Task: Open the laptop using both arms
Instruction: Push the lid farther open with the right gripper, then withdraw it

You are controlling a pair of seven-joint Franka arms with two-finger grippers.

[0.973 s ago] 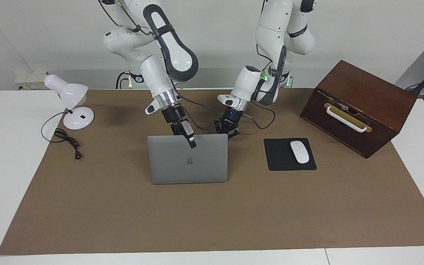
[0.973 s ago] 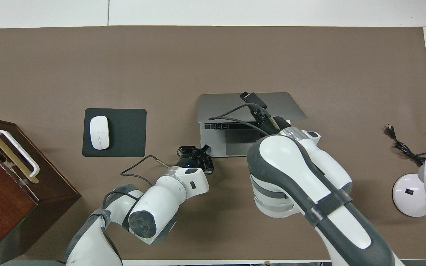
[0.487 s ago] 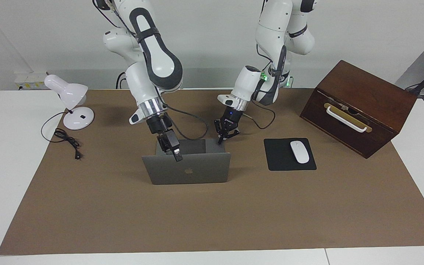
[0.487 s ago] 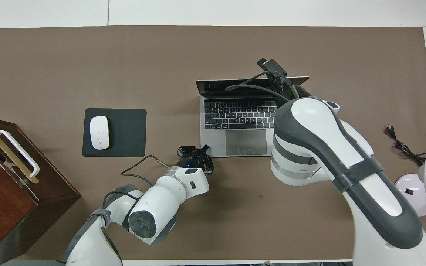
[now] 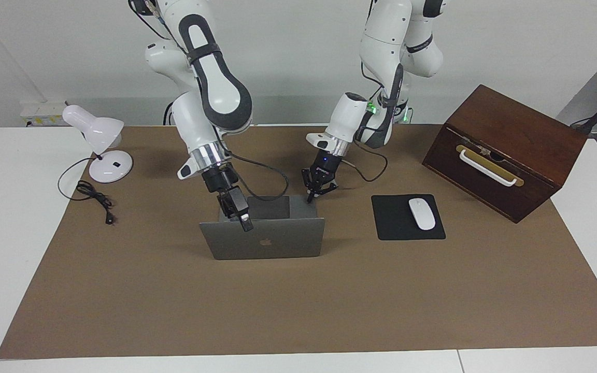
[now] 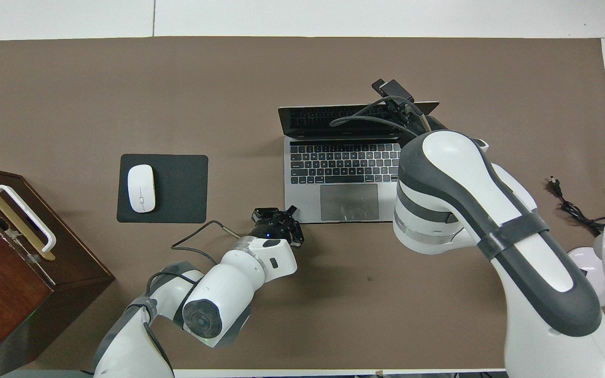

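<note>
The silver-grey laptop [image 5: 278, 242] stands open in the middle of the brown mat, its lid leaning away from the robots and its keyboard [image 6: 342, 163] showing in the overhead view. My right gripper [image 5: 245, 224] hangs at the lid's top edge, toward the right arm's end; whether it clasps the edge is not visible. In the overhead view the right gripper [image 6: 394, 93] sits over that same lid corner. My left gripper [image 5: 310, 197] is shut, its tips down at the base's corner nearest the robots; the left gripper [image 6: 281, 212] shows there from above too.
A black mouse pad [image 5: 397, 228] with a white mouse [image 5: 422, 213] lies beside the laptop toward the left arm's end. A dark wooden box [image 5: 506, 150] with a white handle stands past it. A white desk lamp [image 5: 102, 145] and its cord sit at the right arm's end.
The lid has swung back from steep to leaning away from the robots, uncovering the keyboard. My right gripper went with its top edge. The left gripper has stayed put.
</note>
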